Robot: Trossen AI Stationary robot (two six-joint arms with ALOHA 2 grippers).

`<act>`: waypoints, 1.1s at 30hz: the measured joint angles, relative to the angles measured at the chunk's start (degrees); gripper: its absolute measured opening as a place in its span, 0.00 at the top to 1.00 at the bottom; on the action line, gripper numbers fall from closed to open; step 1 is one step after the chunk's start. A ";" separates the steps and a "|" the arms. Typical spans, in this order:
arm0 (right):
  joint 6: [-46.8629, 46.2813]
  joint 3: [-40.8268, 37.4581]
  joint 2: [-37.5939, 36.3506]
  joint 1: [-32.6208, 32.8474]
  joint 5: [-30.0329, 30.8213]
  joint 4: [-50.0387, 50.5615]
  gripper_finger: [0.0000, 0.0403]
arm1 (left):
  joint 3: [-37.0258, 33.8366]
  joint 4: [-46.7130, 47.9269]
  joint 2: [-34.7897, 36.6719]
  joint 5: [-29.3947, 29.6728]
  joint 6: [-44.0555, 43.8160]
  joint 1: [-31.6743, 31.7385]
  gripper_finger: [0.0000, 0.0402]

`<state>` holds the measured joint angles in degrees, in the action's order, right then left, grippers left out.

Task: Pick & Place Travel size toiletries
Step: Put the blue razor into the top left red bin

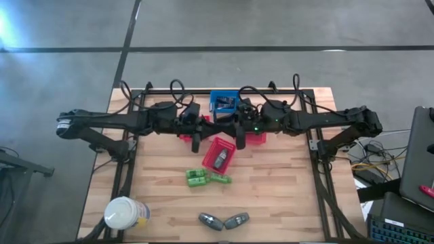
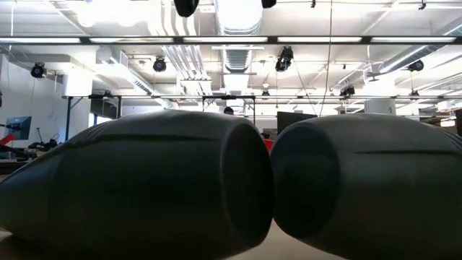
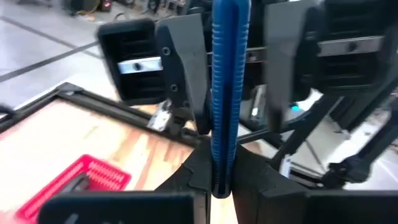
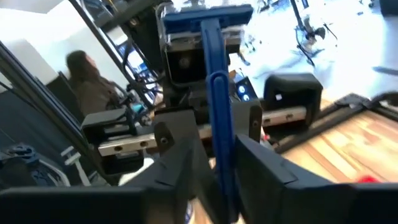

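Observation:
High over the table's middle my two grippers meet tip to tip, both pointing level. A long blue stick-shaped piece (image 3: 224,93) runs level between them. My left gripper (image 3: 221,186) is shut on one end of it. My right gripper (image 4: 221,180) stands open at the other end (image 4: 221,143), one finger on each side, with a narrow gap showing. On the table lie three green pieces (image 1: 207,178). Two grey bottles (image 1: 224,221) lie near the front edge and fill the low view (image 2: 144,188). A third grey bottle (image 1: 218,161) lies in a red basket (image 1: 227,146). My left gripper pinches the blue piece near its end (image 3: 222,165) between its two fingers. The fingers come level from the table's left and lie along the piece. The piece sticks straight out ahead of them toward my right gripper, lifted clear of the table.
A blue basket (image 1: 222,102) stands at the far middle. More red mesh (image 1: 256,138) shows under the arms. A big white-topped round container (image 1: 124,213) stands at the near left. A person (image 4: 87,81) sits in the room beyond the table.

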<state>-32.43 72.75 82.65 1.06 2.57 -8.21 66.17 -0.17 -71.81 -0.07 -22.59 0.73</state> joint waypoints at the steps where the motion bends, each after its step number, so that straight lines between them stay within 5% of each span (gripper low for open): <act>1: -0.16 0.00 -0.08 0.00 0.02 0.94 0.67 | 0.00 0.75 0.02 0.71 -0.04 0.04 0.92; 6: -0.11 -0.02 -1.76 0.01 1.18 5.72 0.48 | 0.01 8.54 1.24 7.57 -0.40 0.55 0.92; 11: -0.16 0.00 -5.83 0.07 7.09 13.73 0.33 | 0.02 29.14 4.84 14.60 0.50 3.20 0.92; 16: -0.39 -0.02 -9.34 0.02 10.39 21.79 0.23 | -0.66 45.94 4.20 14.84 6.56 11.54 0.92; 24: -0.87 -0.02 -9.90 -0.63 11.15 22.74 0.18 | -2.19 47.12 -8.17 6.76 24.54 23.59 0.92; 33: -2.11 -0.13 -9.88 -0.59 11.12 25.66 0.25 | -1.72 51.64 -20.60 7.64 43.05 22.61 0.90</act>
<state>-34.54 72.62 72.77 0.47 13.69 17.45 64.45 51.47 -92.42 7.57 20.45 23.34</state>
